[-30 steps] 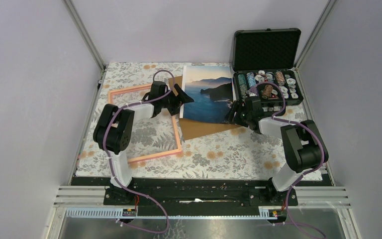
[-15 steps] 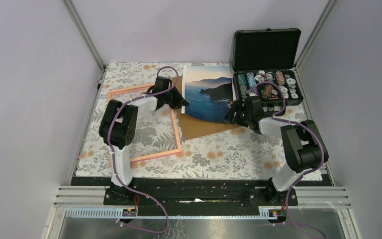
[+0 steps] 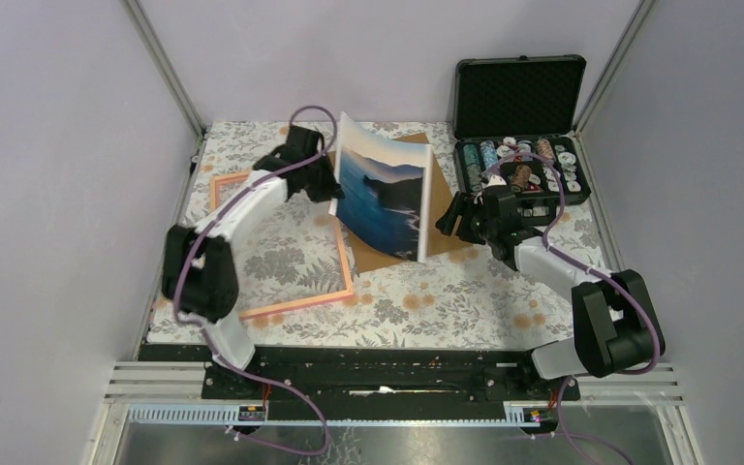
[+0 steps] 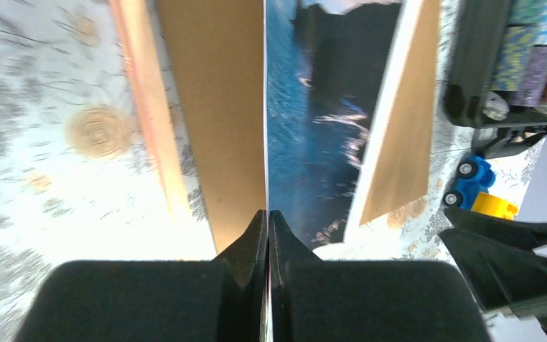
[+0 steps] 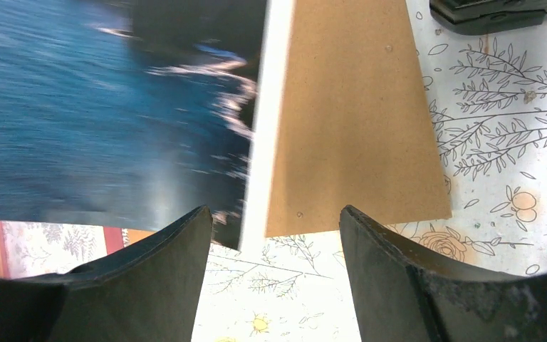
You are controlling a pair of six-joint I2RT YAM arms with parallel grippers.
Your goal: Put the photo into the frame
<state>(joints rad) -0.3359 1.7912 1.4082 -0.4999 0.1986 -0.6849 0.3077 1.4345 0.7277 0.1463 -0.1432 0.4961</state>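
Floral tablecloth (image 3: 426, 291): left gripper (image 4: 267, 212) clamped on photo (image 3: 383, 199) edge, sheet curled upright; right gripper (image 5: 274, 214) spread wide, seemingly empty.

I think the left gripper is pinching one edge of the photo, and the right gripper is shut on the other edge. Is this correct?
Not quite. The left gripper does pinch one edge of the photo, but the right gripper is open, not shut. The right wrist view shows its jaws standing apart, with the photo's other edge ahead of the gap, unclamped.
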